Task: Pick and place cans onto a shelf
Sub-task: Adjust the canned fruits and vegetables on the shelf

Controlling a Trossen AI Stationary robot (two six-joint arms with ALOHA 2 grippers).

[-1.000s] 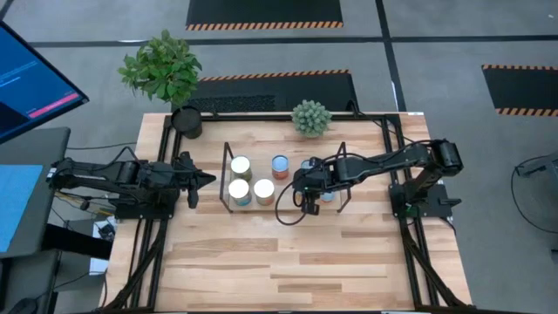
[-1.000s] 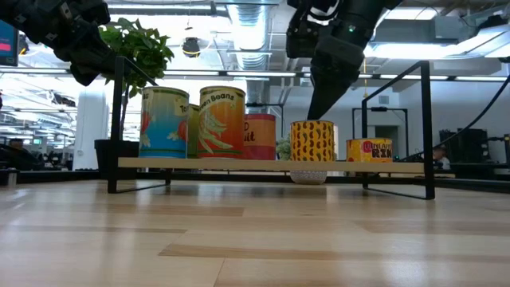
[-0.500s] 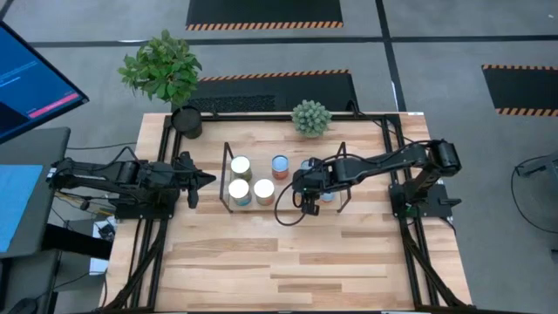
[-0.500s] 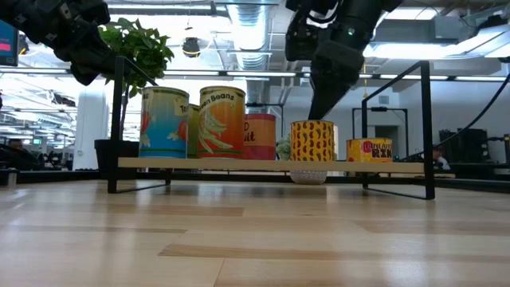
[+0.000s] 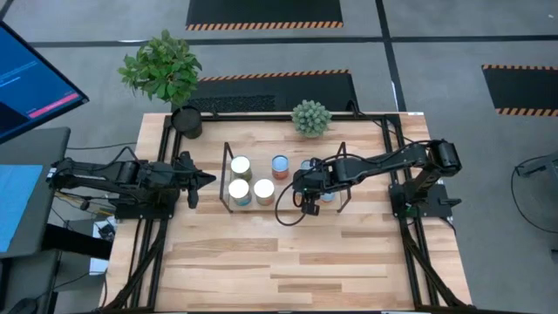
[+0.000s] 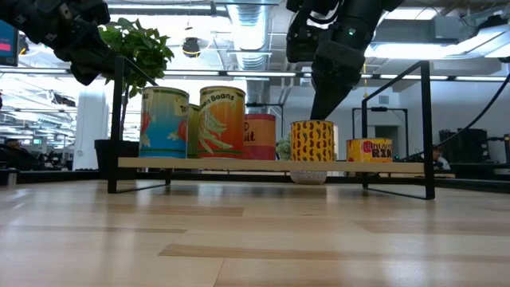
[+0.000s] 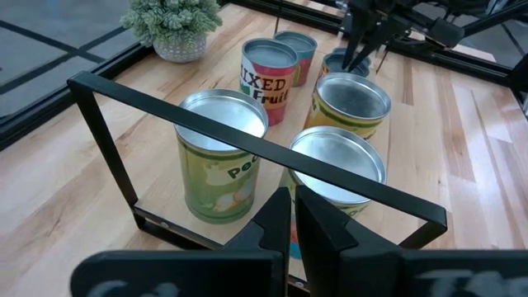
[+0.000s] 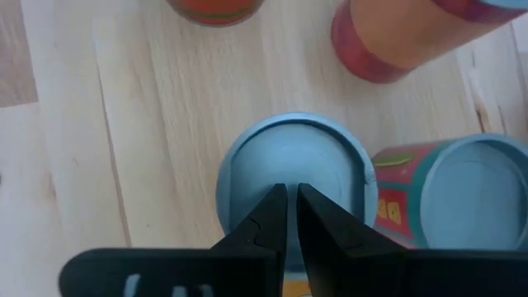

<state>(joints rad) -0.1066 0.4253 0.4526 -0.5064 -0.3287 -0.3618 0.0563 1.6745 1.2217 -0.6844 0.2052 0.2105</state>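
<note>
The shelf (image 5: 292, 180) is a low wood board with black wire end frames; several cans stand on it, among them a teal one (image 6: 163, 121), an orange one (image 6: 221, 119), a red one (image 6: 260, 135) and a low red-and-yellow one (image 6: 369, 149). My right gripper (image 8: 289, 198) is slightly open and points down over the middle of a blue-topped can (image 8: 247, 177), which is the yellow can (image 6: 311, 140) in the low view. My left gripper (image 7: 291, 216) is shut and empty, hovering just outside the shelf's left wire frame (image 7: 247, 140). My right gripper's slightly open fingertips (image 8: 276, 206) stand from above over the middle of the yellow can's round top (image 8: 322, 165). I cannot tell whether they touch it. The can stands upright on the shelf.
A small succulent in a white pot (image 5: 310, 118) stands behind the shelf at the far edge. A large plant in a black pot (image 5: 185, 118) stands at the far left corner. Bare plank tabletop (image 5: 288, 262) lies in front of the shelf.
</note>
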